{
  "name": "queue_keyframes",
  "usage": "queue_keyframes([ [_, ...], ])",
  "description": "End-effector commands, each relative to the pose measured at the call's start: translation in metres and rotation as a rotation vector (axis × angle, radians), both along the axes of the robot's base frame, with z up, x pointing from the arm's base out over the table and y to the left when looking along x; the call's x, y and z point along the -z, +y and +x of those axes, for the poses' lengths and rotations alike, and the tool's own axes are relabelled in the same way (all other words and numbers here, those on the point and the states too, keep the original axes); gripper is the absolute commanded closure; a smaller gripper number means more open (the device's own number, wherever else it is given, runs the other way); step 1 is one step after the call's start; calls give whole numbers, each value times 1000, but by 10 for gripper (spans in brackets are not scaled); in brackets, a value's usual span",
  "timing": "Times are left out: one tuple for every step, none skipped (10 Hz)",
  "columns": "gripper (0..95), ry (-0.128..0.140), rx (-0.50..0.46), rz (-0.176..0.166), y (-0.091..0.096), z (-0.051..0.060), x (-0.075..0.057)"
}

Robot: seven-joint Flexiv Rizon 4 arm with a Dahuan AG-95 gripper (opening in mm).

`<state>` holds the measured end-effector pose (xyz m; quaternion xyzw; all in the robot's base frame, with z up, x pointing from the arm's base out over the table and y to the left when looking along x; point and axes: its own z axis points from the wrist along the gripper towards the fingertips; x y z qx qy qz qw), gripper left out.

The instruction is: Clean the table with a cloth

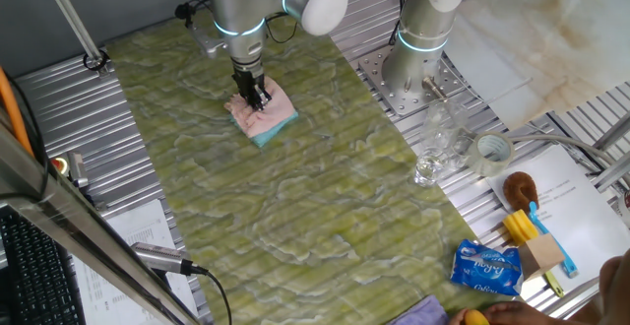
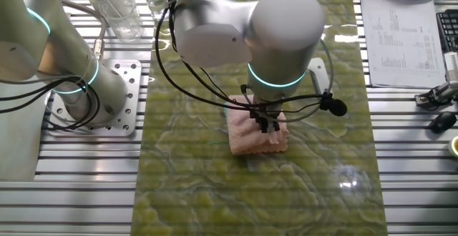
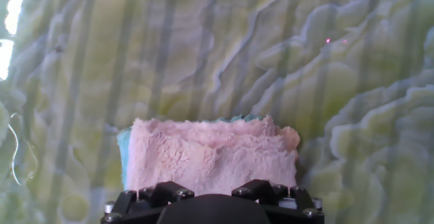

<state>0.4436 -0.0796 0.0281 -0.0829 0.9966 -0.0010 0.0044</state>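
On the green marbled table (image 1: pixel 325 217), clear glasses (image 1: pixel 438 146) stand off its right edge; the gripper (image 1: pixel 255 97) presses the pink cloth (image 1: pixel 264 115), apparently pinching it, nothing blocking.

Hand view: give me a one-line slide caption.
Gripper pressed down on the pink cloth, a teal edge peeking out, on the green-yellow marbled table.

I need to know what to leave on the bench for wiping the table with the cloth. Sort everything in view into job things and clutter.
Job things:
cloth, pink face up
table
gripper, down on the cloth

Clutter:
clear cups
tape roll
blue packet
brush
papers
purple cloth
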Motion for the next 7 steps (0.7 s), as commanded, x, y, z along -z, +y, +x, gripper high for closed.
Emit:
queue_keyframes([
  [950, 4, 2, -1, -1, 0, -1],
  [950, 9, 4, -2, -1, 0, -1],
  [950, 10, 4, -2, -1, 0, -3],
  [950, 11, 2, -1, -1, 0, -6],
  [950, 16, 1, 1, -1, 1, -11],
  [950, 28, 4, 2, -2, 2, -21],
  [950, 35, 9, 3, -1, 2, -28],
])
